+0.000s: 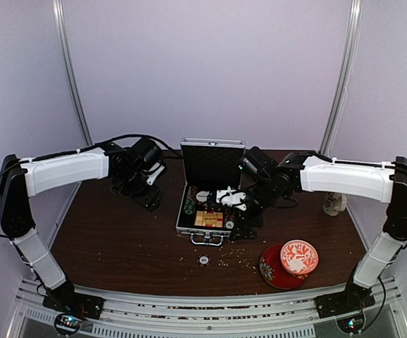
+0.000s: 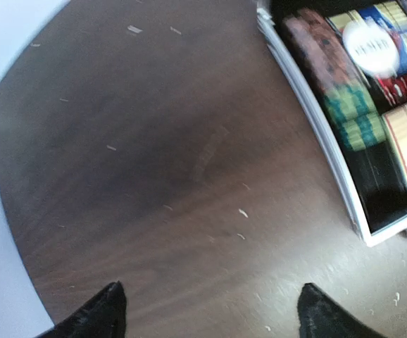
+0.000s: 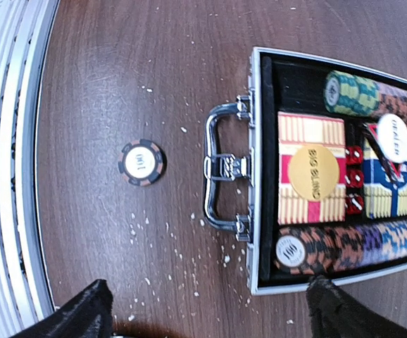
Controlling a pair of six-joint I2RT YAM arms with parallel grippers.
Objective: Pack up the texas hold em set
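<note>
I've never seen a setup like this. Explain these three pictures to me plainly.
Two robot arms are bolted at a table's near edge. One picture looks down from above and behind; the other two come from a camera on each wrist. On the table lies an open silver case with poker chips, a card box and red dice inside. One loose chip lies before its handle; a patterned bowl sits on a red saucer. The left tool and right tool are open, holding nothing.

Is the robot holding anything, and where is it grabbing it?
Nothing is held. The left tool and the right tool are both open and empty.
</note>
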